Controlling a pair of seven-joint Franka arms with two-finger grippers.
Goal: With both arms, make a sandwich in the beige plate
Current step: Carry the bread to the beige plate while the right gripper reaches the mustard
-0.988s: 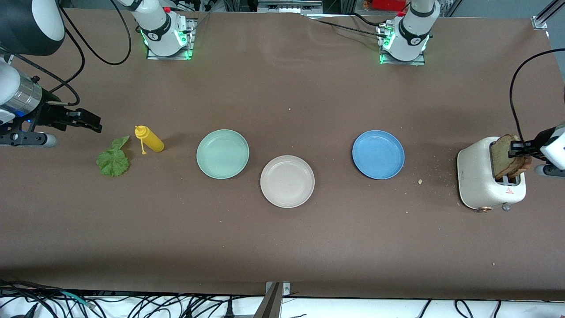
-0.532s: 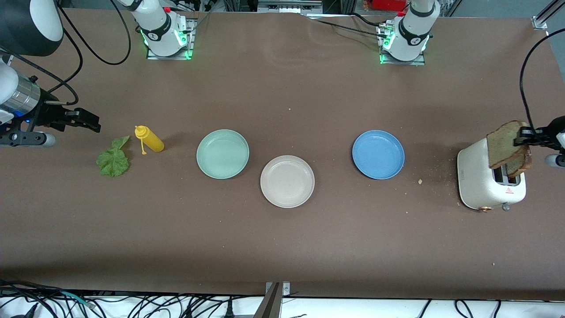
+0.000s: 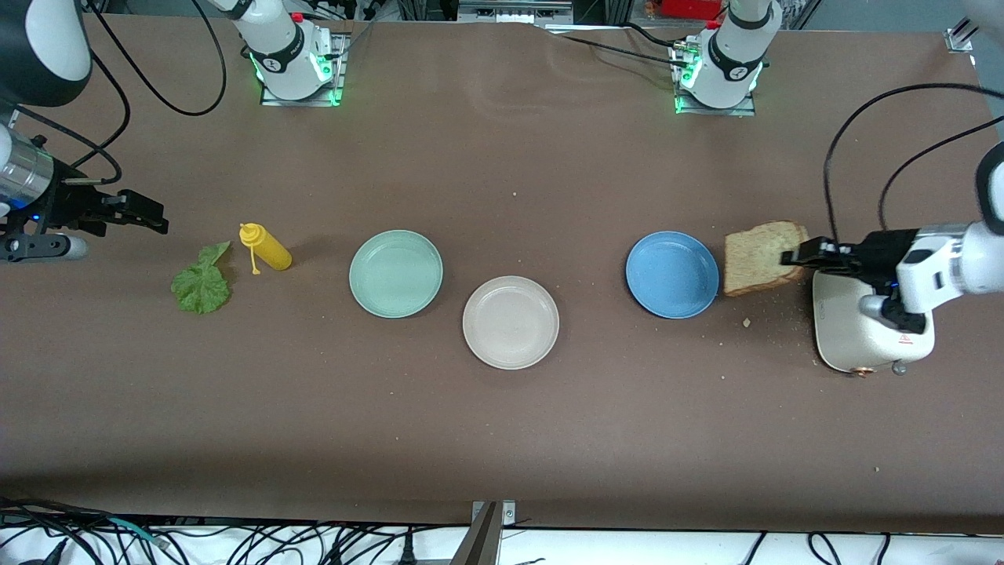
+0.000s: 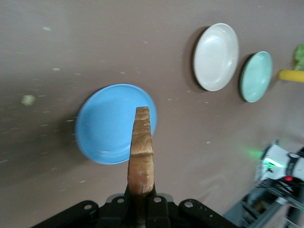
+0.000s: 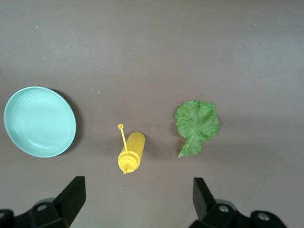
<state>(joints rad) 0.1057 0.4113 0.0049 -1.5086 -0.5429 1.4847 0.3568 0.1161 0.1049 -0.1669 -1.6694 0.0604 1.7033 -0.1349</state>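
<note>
Left tool clamps bread slice; right tool spread wide.

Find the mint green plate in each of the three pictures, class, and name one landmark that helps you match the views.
Front view: mint green plate sits between the yellow bottle and the beige plate.
Left wrist view: near the picture's edge, beside the beige plate.
Right wrist view: at the picture's edge, beside the yellow bottle.
Shared landmark: the yellow bottle, next to it in all three.
</note>
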